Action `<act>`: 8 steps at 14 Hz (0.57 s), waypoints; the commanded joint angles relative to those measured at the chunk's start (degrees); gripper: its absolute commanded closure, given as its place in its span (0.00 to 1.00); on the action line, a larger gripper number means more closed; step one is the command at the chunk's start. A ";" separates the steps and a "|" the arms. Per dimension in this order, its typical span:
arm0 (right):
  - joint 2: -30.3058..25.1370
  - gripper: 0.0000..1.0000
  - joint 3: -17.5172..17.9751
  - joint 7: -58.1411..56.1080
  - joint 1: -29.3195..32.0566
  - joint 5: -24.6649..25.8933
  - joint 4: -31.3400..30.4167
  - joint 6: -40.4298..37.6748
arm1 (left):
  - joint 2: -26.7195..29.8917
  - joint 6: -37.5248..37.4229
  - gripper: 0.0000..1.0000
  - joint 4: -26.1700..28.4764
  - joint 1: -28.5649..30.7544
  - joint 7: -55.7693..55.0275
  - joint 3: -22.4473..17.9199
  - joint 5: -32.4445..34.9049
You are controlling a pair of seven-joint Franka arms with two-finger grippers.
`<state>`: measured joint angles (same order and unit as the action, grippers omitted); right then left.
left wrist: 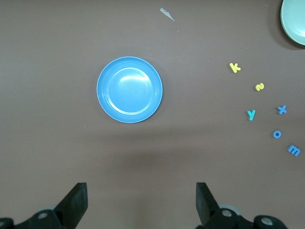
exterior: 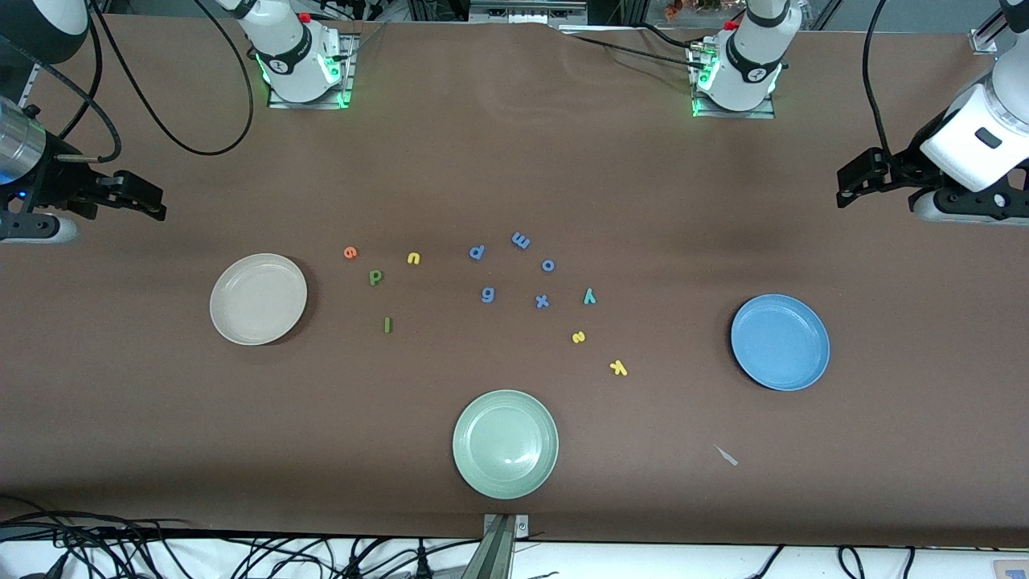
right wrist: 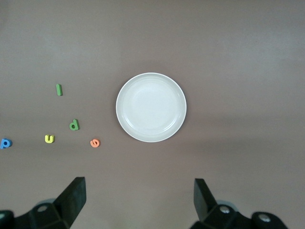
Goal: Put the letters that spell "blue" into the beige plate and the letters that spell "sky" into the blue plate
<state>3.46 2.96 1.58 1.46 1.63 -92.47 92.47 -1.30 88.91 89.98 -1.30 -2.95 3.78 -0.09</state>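
The beige plate (exterior: 258, 299) (right wrist: 151, 107) lies empty toward the right arm's end of the table. Beside it lie the orange e (exterior: 350, 252), dark green d (exterior: 375, 277), yellow u (exterior: 413, 258) and green l (exterior: 387, 324). The blue plate (exterior: 780, 342) (left wrist: 129, 89) is empty too, toward the left arm's end. The teal y (exterior: 589, 297), yellow s (exterior: 578, 337) and yellow k (exterior: 618, 368) lie close to it. My left gripper (exterior: 842, 186) (left wrist: 141, 200) hangs open over bare table by the blue plate. My right gripper (exterior: 159, 203) (right wrist: 139, 198) hangs open by the beige plate.
A pale green plate (exterior: 505, 444) sits empty near the table's front edge. Several periwinkle-blue letters (exterior: 520, 240) lie mid-table between the two letter groups. A small pale scrap (exterior: 727, 456) lies on the brown cloth, nearer the front camera than the blue plate.
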 commanded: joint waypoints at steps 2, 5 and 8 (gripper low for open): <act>-0.39 0.00 0.20 -0.96 0.47 -0.83 0.10 0.08 | -0.28 -0.58 0.00 -0.77 0.43 0.40 0.27 0.70; -0.39 0.00 0.20 -0.96 0.56 -0.75 0.10 -0.01 | -0.90 -0.23 0.00 -1.04 0.25 0.32 0.27 0.53; -0.39 0.00 0.20 -0.96 0.56 -0.83 0.10 -0.01 | -1.16 -0.23 0.00 -1.13 0.25 0.40 0.27 0.44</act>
<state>3.46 2.96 1.58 1.47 1.63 -92.47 92.47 -1.77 88.92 89.98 -1.30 -2.95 3.79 -0.09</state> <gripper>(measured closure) 0.000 0.000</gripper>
